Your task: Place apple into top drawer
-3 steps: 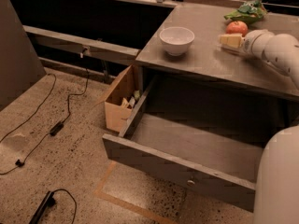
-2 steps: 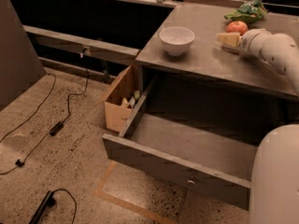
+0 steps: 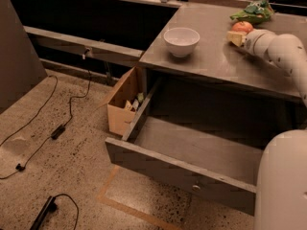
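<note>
The speckled floor (image 3: 57, 176) fills the left and lower part of the frame. A tan line is marked on it below the drawer. A grey counter (image 3: 216, 63) spans the upper right.

Under the counter, the top drawer (image 3: 172, 164) is pulled out toward the lower centre of the frame. Its flat front panel carries a small round knob (image 3: 195, 187), and its grey inside is bare.

A white rounded part of the robot (image 3: 283, 186) takes up the lower right corner. The white arm (image 3: 283, 51) comes in from the right edge and lies across the counter's right end.

A brown cardboard box (image 3: 120, 99) stands on the floor, touching the drawer's left side, with small items inside. A white bowl (image 3: 181, 41) stands upright on the counter, left of centre. A green bag (image 3: 254, 11) lies at the counter's far right corner.

The apple (image 3: 243, 26) rests on the counter just in front of the bag, well apart from the drawer. The gripper (image 3: 235, 37) is at the arm's left end, low over the counter, and the yellowish block of cheese between its fingers touches the apple's lower left side. How wide the gripper stands cannot be told.

Black cables (image 3: 72, 109) trail across the floor at the left.
</note>
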